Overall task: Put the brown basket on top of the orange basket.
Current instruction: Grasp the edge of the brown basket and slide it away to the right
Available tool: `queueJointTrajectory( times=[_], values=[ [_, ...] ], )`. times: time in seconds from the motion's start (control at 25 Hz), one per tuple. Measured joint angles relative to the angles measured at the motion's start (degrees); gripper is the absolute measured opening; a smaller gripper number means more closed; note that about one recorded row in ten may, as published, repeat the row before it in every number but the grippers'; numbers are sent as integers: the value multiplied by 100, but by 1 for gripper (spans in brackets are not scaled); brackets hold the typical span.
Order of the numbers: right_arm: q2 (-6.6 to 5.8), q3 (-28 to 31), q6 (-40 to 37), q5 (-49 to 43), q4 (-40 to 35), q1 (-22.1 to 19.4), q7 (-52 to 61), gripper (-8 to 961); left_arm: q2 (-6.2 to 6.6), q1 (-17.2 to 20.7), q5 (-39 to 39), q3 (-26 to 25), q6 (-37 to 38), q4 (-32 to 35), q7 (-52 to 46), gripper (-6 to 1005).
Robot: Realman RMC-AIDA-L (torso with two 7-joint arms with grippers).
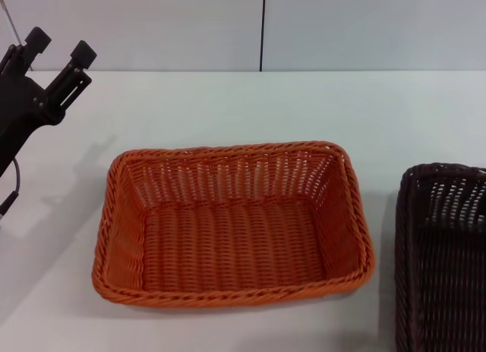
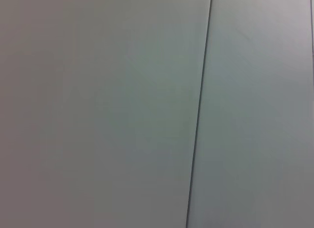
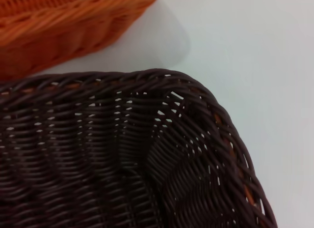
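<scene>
The orange basket (image 1: pixel 228 224) sits empty in the middle of the white table, and a part of its outer wall (image 3: pixel 64 26) shows in the right wrist view. The brown basket (image 1: pixel 444 253) stands on the table to its right, cut off by the head view's edge. One corner of the brown basket (image 3: pixel 122 159) fills the right wrist view from close above, separate from the orange one. My left gripper (image 1: pixel 62 48) is raised at the far left, open and holding nothing. The right gripper is out of sight in every view.
The white table (image 1: pixel 250 102) runs back to a pale wall (image 1: pixel 152 26) with a dark vertical seam (image 2: pixel 198 115), which is all the left wrist view shows. A strip of bare table (image 3: pixel 245 56) lies between the two baskets.
</scene>
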Motion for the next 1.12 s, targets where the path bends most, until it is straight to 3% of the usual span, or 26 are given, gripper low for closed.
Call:
queueJointTrajectory(
  times=[0.12, 0.16, 0.2, 0.24, 0.28, 0.32, 0.36, 0.4, 0.56, 0.84, 0.92, 0.96, 1.12],
  values=[
    [-49, 2, -235, 118, -20, -3, -4, 425, 3, -30, 9, 0, -62, 0, 1, 814],
    [-151, 4, -483, 334, -19, -10, -4, 423, 3, -53, 12, 0, -92, 0, 5, 814],
    [-151, 4, -483, 334, -19, -10, -4, 419, 3, -53, 12, 0, -92, 0, 5, 814],
    [-285, 36, -773, 583, -22, -18, -3, 415, 3, -73, 11, 0, -101, 0, 8, 813],
    [-285, 36, -773, 583, -22, -18, -3, 412, 3, -73, 11, 0, -101, 0, 8, 813],
    [-361, 57, -957, 713, -23, -21, -3, 408, 5, -82, 9, -4, -103, 0, 9, 813],
    [-512, 99, -1335, 857, -9, -9, -3, 404, 9, -95, -1, -15, -107, 2, 9, 813],
    [-512, 99, -1335, 857, -9, -9, -3, 387, 9, -95, -1, -15, -107, 2, 9, 813],
    [-755, 148, -2103, 906, 31, 48, -47, 321, 13, -111, -23, -36, -179, 25, 9, 813],
    [-945, 590, -2899, 963, 93, 149, -163, 182, 6, -152, -28, -48, -245, 36, 9, 812],
    [-1030, 829, -3193, 1028, 202, 216, -219, 174, 4, -156, -30, -52, -249, 39, 9, 812],
    [-1138, 1025, -3443, 1152, 317, 258, -244, 170, 3, -161, -31, -53, -249, 43, 9, 812],
    [-1228, 1200, -3699, 1341, 370, 271, -197, 154, 4, -164, -39, -53, -252, 46, 9, 811]
  ],
)
